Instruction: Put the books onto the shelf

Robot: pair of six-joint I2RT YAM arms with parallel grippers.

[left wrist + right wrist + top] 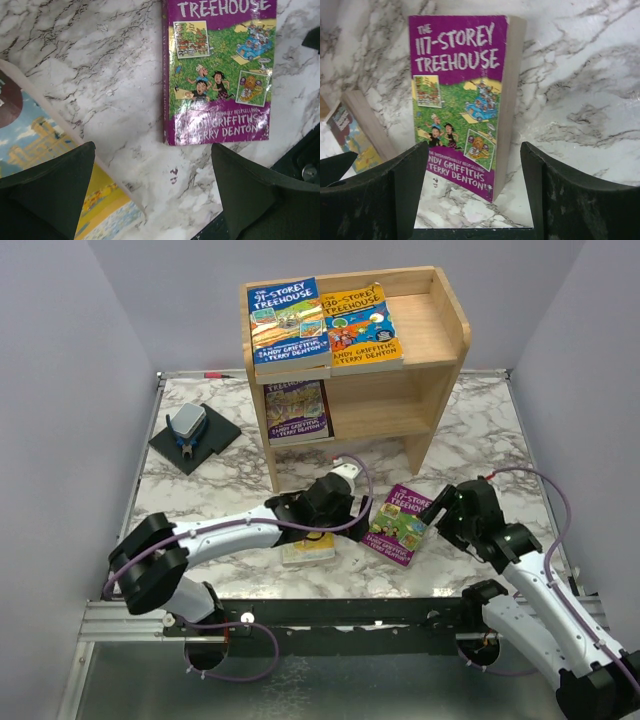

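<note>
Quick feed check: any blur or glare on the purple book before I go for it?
Top view: evenly lit, sharp, only soft shadows. Left wrist view: purple book slightly soft, pale sheen over the author names; left fingers dark and blurred. Right wrist view: title crisp, no glare; right fingers nearly black.

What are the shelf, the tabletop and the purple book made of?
The shelf looks like pale unpainted wood, matt, with faint grain. The tabletop shows white marble veining, perhaps only a printed laminate. The purple book seems a paperback: glossy printed card cover, cream paper page edges.
</note>
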